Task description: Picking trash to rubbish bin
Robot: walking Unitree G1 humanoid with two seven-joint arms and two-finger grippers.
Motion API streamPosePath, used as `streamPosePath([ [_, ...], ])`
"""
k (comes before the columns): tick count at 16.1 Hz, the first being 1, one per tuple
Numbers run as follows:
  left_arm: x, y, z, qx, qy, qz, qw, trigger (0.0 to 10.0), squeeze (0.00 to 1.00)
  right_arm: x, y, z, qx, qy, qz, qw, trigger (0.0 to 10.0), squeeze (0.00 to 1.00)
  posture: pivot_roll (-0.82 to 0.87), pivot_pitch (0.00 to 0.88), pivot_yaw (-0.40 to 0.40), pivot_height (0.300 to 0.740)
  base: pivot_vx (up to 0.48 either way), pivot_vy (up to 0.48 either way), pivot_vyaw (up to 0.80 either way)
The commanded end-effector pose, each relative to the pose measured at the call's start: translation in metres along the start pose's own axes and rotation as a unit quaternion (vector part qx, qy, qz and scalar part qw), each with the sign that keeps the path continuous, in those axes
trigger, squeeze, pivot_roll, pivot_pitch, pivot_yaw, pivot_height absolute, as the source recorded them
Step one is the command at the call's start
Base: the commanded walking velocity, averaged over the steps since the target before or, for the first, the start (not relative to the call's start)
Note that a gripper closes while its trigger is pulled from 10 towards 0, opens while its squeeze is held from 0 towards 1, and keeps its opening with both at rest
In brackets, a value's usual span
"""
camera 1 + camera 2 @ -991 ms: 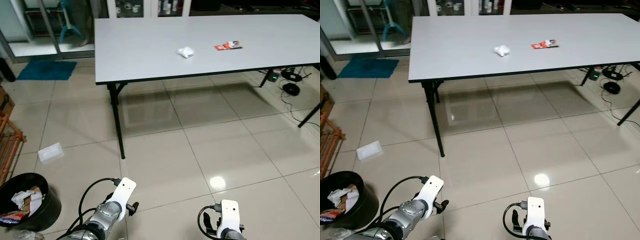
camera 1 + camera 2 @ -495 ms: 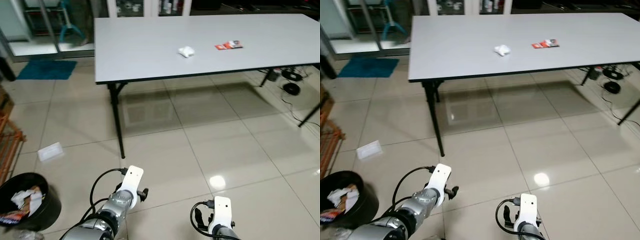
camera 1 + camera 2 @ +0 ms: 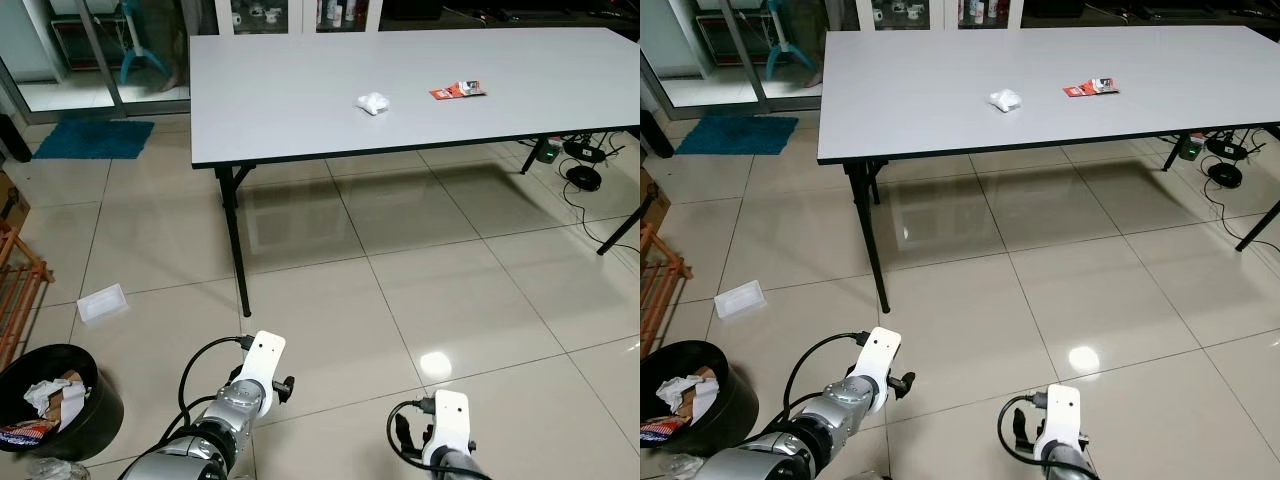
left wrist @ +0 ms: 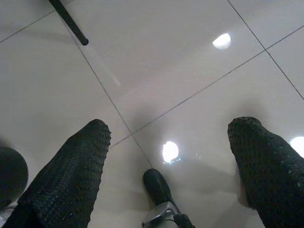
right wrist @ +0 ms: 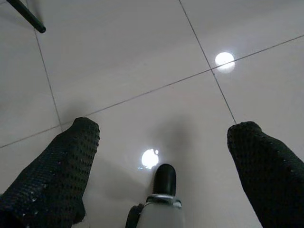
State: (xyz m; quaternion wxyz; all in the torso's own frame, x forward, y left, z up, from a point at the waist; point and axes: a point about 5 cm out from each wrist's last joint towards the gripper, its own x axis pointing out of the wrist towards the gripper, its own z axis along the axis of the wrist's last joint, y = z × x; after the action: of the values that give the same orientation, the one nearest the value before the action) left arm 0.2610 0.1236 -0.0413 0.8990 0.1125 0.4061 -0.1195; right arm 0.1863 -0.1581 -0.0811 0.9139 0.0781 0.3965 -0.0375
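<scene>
I'm standing back from the grey surface (image 3: 300, 90), looking down at the tiled floor (image 3: 450, 290). On the surface lie a crumpled white tissue (image 3: 372, 103) near the middle and, just to its right, a red wrapper (image 3: 457, 91); they are apart. The black rubbish bin (image 3: 100, 412) sits on the floor at my far left, holding crumpled paper and packaging. A flat white paper piece (image 3: 102, 304) lies on the floor between bin and surface leg. My left end effector (image 4: 171, 142) hangs high over the tiles, fingers (image 4: 71, 171) spread wide, nothing between them. My right end effector (image 5: 164, 142) is likewise high over the floor, fingers (image 5: 266, 166) parted and empty. Both are well apart from the trash on the surface. Blue mat (image 3: 95, 140) lies by the glass door; cables (image 3: 585, 170) under the surface's right end.
</scene>
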Motion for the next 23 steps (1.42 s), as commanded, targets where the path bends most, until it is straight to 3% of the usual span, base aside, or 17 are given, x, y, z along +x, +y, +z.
streamPosePath([
  [1,0.0,-0.001,-0.003,0.008,0.007,0.003,1.0,10.0,0.0,0.0,-0.001,0.0,0.01,0.005,-0.001,1.0,10.0,0.0,0.1,0.035,-0.037,0.74,0.0,0.0,0.0],
  [14,-0.001,0.004,-0.007,0.033,0.005,-0.001,0.999,10.0,0.0,0.003,0.003,0.005,-0.004,0.005,0.009,1.0,10.0,0.0,0.12,0.041,-0.051,0.74,0.0,0.0,0.0],
  [19,-0.001,-0.009,-0.011,0.073,0.012,-0.039,0.997,10.0,0.0,0.004,-0.003,0.013,0.004,-0.001,-0.004,1.0,10.0,0.0,0.11,0.029,-0.057,0.74,0.0,0.0,0.0],
  [23,-0.001,-0.002,-0.012,0.078,0.015,-0.038,0.996,10.0,0.0,0.007,-0.004,0.023,-0.001,-0.01,-0.004,1.0,10.0,0.0,0.11,0.014,-0.05,0.74,0.0,0.0,0.0],
])
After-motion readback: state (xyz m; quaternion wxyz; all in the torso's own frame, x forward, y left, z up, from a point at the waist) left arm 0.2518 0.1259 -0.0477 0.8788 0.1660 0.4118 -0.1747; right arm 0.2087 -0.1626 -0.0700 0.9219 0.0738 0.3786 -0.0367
